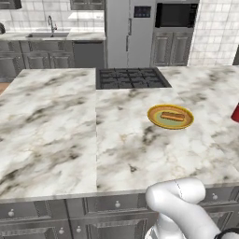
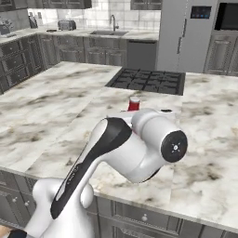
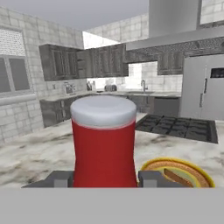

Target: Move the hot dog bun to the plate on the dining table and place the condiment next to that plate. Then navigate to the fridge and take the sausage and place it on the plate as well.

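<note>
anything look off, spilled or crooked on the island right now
Nothing stands out. The hot dog bun lies flat on the yellow plate, and the red condiment bottle stands upright between the gripper fingers, cap on. No spills show on the marble dining table.

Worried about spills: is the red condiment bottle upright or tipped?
Upright: the condiment bottle stands between the gripper fingers, white cap on top.

one yellow plate [image 1: 170, 116], one hot dog bun [image 1: 172, 116], one red condiment bottle [image 3: 104, 142], one marble dining table [image 1: 51, 126], one cooktop [image 1: 131, 78], one fridge [image 1: 129, 33], one sink [image 1: 47, 35]
</note>
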